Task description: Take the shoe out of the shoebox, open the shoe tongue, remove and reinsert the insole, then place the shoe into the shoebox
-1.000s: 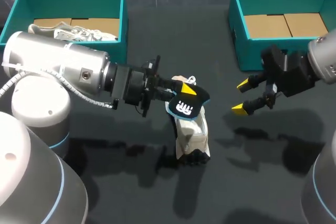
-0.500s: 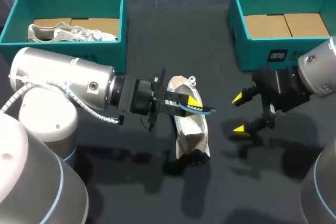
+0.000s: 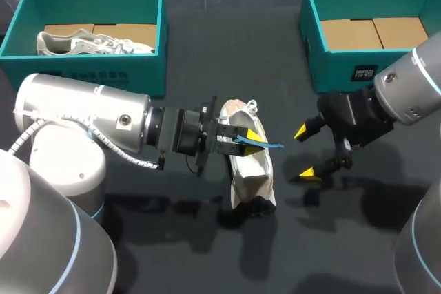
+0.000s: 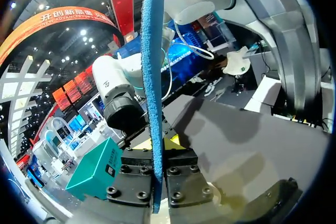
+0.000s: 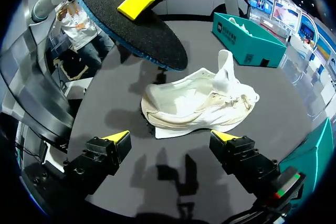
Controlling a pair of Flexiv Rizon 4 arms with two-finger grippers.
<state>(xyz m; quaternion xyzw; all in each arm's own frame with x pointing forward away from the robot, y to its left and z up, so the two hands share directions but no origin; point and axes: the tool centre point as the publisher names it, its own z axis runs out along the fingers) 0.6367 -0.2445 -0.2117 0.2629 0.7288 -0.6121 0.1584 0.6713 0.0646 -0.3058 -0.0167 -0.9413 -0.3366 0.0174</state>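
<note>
Sitting at upper left, the left shoebox (image 3: 103, 77) holds a pale shoe (image 3: 89, 43); the right shoebox (image 3: 313, 25), upper right, shows cardboard lining (image 3: 375, 32). At centre the white shoe (image 3: 251, 170) lies on the table (image 3: 207, 253) — the left gripper (image 3: 249, 135), just above it, pinches the insole (image 3: 265, 144). The right gripper (image 3: 304, 152), right of it, stands spread.

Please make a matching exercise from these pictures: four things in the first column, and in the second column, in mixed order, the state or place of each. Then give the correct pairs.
Things
1. insole
2. white shoe
3. left shoebox
4. right hand

States
A. open, holding nothing
B. lies on the table, in no box
C. gripped by the left hand, above the white shoe
D. has another shoe inside

Pairs: 1-C, 2-B, 3-D, 4-A
</note>
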